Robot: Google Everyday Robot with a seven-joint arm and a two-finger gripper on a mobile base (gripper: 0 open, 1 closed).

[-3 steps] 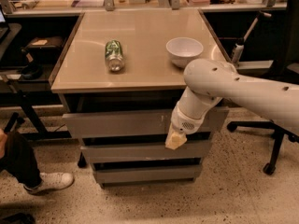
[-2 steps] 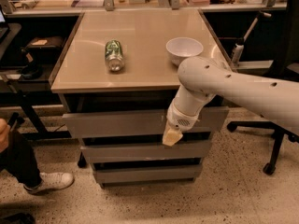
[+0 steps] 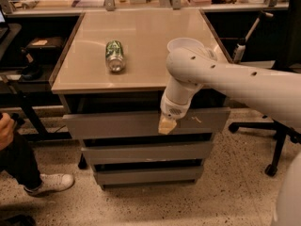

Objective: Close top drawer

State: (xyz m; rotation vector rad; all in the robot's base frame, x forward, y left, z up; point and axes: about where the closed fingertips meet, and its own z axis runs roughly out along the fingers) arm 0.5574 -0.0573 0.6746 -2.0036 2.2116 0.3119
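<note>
End effector [image 3: 167,125] against top drawer [image 3: 117,124] front, no legible writing

Nothing here can be read: no word, brand, number or sign. The green metal drink can [image 3: 115,55], lying on its side on the beige tabletop [image 3: 141,36], carries a pale printed pattern, but no letter of it can be made out. The wide grey metal top drawer [image 3: 117,124] bears only small white scratch marks [image 3: 195,120] near its right end, and these are not characters. The white robot arm [image 3: 225,79] shows a few dark round dots and no lettering. Its gripper [image 3: 167,125], at the drawer's front just right of the middle, is plain tan without markings.
</note>
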